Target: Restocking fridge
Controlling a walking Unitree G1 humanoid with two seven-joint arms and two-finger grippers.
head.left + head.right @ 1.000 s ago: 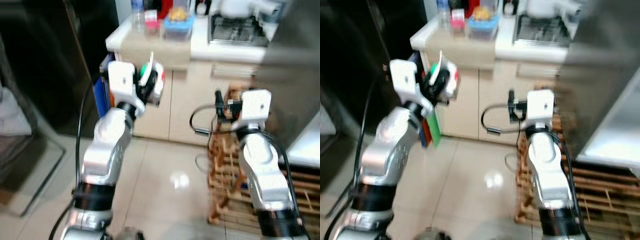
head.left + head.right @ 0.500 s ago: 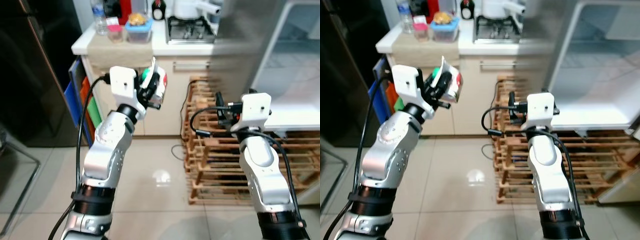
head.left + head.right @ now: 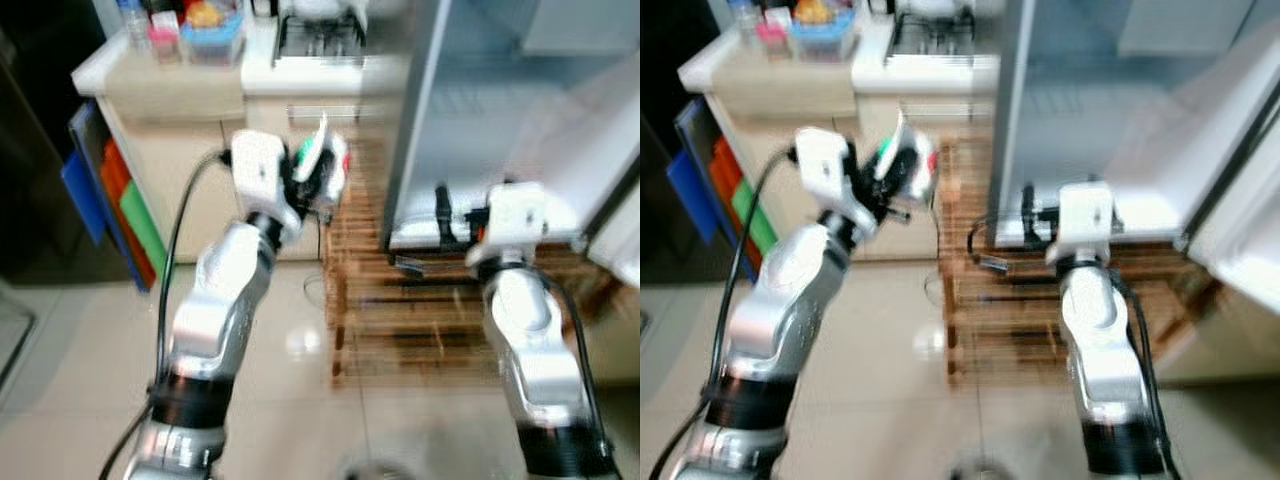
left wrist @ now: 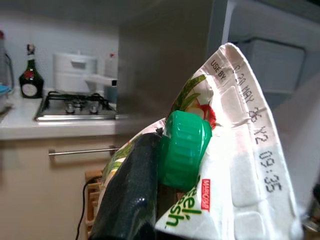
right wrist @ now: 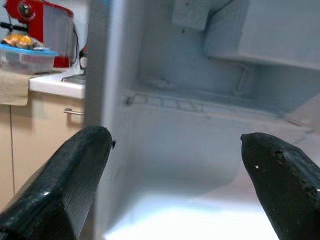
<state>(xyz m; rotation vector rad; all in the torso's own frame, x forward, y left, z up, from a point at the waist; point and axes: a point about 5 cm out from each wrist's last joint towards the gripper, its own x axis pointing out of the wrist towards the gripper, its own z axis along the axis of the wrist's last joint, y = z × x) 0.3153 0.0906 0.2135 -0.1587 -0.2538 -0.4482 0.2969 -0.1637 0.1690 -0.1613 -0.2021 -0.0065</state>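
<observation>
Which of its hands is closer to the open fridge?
The right gripper, open, right in front of the fridge. The left gripper holds a carton off to the side.

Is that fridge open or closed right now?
Open. The fridge shows its pale bare inside between the right end effector's spread fingers, and its door is swung aside.

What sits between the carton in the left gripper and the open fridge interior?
The fridge's grey side wall stands between the carton, held in the left gripper, and the fridge interior, with the wooden rack below, in the left eye view.
</observation>
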